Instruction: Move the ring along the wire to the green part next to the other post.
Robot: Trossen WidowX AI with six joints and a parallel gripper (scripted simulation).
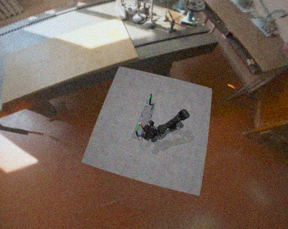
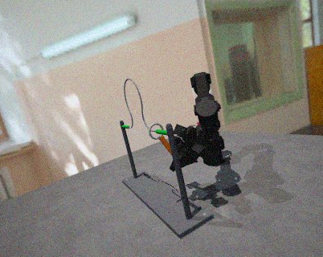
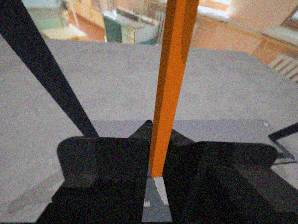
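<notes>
The grey ring (image 2: 156, 131) sits around the green wire part (image 2: 161, 132) next to the near post (image 2: 178, 173). Its orange handle (image 2: 165, 144) (image 3: 169, 85) slants down from the ring into my gripper (image 2: 179, 145) (image 3: 156, 172) (image 1: 146, 129), which is shut on the handle. In the wrist view the handle rises straight up from between the dark fingers. The thin grey wire (image 2: 133, 93) arches up and over to the far green part (image 2: 125, 126) on the far post (image 2: 128, 150). In the overhead view the near green part (image 1: 137, 127) and the far green part (image 1: 150, 98) show.
The posts stand on a flat grey base plate (image 2: 159, 201) on the grey table top (image 2: 271, 225) (image 1: 178, 157). The arm (image 2: 207, 128) (image 1: 170, 123) rises right behind the near post. A dark post (image 3: 45, 70) crosses the wrist view at the left.
</notes>
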